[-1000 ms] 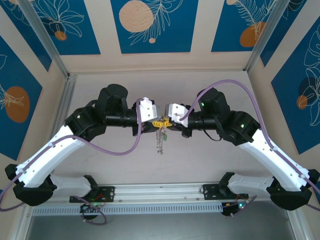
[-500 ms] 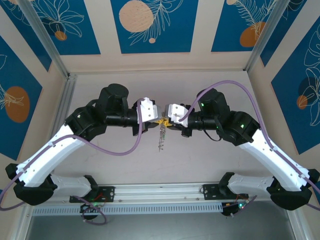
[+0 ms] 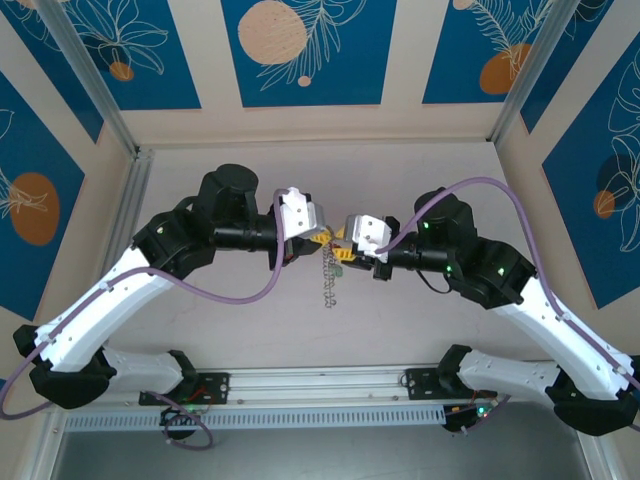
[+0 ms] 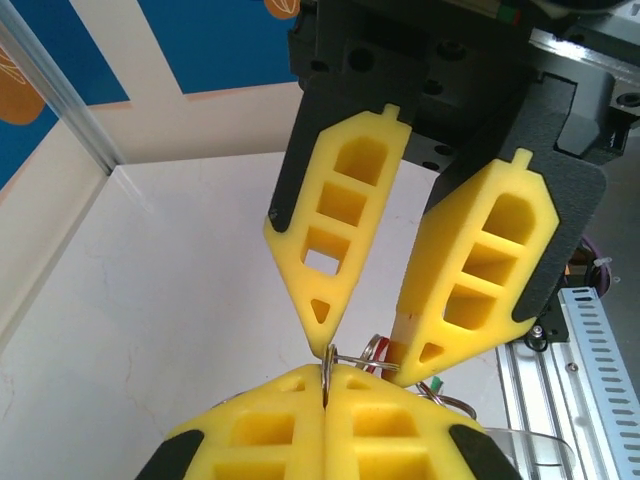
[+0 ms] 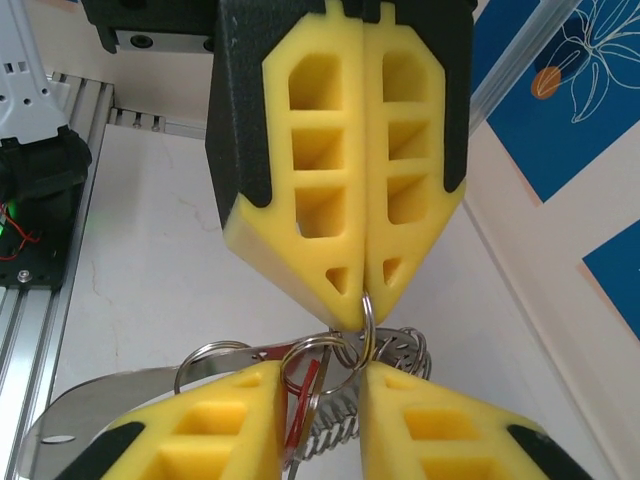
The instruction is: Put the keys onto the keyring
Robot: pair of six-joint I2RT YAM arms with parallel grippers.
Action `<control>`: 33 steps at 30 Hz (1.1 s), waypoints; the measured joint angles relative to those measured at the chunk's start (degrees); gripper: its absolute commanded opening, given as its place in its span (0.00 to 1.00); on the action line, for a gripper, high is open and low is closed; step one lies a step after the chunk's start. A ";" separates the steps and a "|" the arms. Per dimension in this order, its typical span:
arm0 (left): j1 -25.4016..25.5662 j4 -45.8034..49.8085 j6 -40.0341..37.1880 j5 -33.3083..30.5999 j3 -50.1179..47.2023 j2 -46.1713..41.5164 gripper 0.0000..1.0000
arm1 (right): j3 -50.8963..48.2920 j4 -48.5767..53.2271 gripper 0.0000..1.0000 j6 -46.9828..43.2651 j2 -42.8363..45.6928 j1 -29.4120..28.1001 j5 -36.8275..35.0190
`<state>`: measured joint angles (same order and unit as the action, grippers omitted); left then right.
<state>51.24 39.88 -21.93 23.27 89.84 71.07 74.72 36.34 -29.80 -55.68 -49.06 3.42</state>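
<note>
Over the table (image 3: 400,330), right pincer (image 5: 322,378) has opened, released; left pincer (image 5: 361,303) still clenches the keyring (image 5: 335,425), so threading looks unfinished.

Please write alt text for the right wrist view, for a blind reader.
At the top, the left end effector, yellow fingers shut, pinches the thin silvery metal keyring. Below, the yellow fingers of the right end effector stand apart, with a small red key between them.

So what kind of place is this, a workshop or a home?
Probably a robotics lab test cell: a white table boxed in by aluminium posts and printed blue panels, with two arms bolted to a rail.
</note>
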 measured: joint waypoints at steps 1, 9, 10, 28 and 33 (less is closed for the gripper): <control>-0.13 0.00 0.26 0.09 0.00 0.02 0.00 | -0.15 -0.24 0.21 0.02 0.00 0.00 -0.09; -0.76 -2.23 2.08 1.20 -0.20 -0.11 0.00 | -0.50 -1.51 0.16 0.44 -0.61 0.35 0.20; -0.90 -3.06 2.49 1.64 -0.44 -0.20 0.00 | -0.50 -1.64 0.14 0.44 -0.76 0.44 0.35; -2.75 -22.60 14.84 6.32 -14.73 -6.14 0.00 | -3.39 -5.29 0.22 2.27 0.66 0.87 4.42; -3.69 -28.41 17.94 6.91 -18.36 -8.74 0.00 | -4.44 -6.73 0.27 3.21 2.27 1.27 5.86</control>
<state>47.55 11.46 -3.99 30.17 71.48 62.33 70.28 29.61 -26.59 -53.41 -47.79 9.28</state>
